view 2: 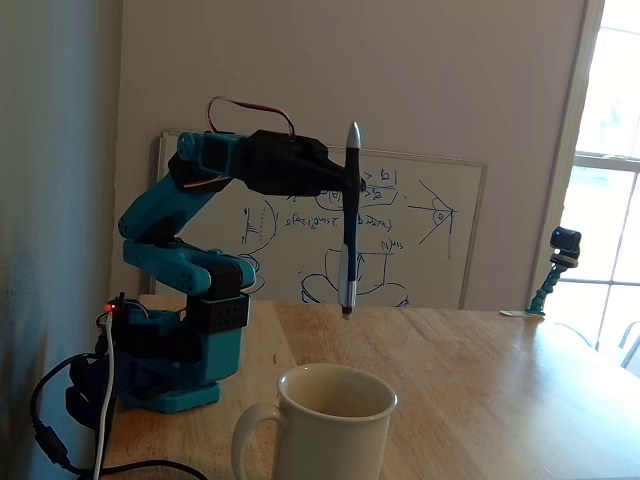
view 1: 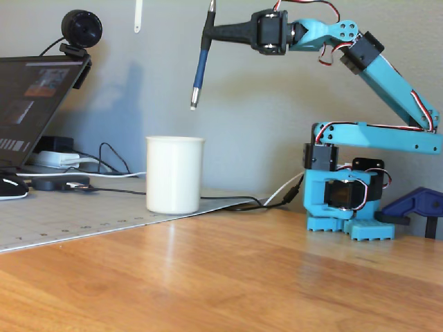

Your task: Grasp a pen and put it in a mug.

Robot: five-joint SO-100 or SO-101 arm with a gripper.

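Note:
In both fixed views my gripper (view 1: 210, 36) (view 2: 352, 188) is shut on a blue and silver pen (view 1: 201, 66) (view 2: 349, 250). The pen hangs almost upright, tip up, high in the air. A white mug (view 1: 174, 174) (view 2: 325, 428) stands on the table below it. In one fixed view the pen's lower end is a little right of the mug's middle and well above its rim. In the other fixed view the lower end hangs above and behind the mug's rim. The mug looks empty.
The blue arm base (view 1: 346, 200) (view 2: 170, 350) stands on the wooden table (view 1: 242, 277). A laptop (view 1: 31, 104) with a webcam (view 1: 82, 31), cables (view 1: 228, 202) and a grey mat (view 1: 69, 218) lie at the left. A whiteboard (view 2: 420, 230) leans against the far wall.

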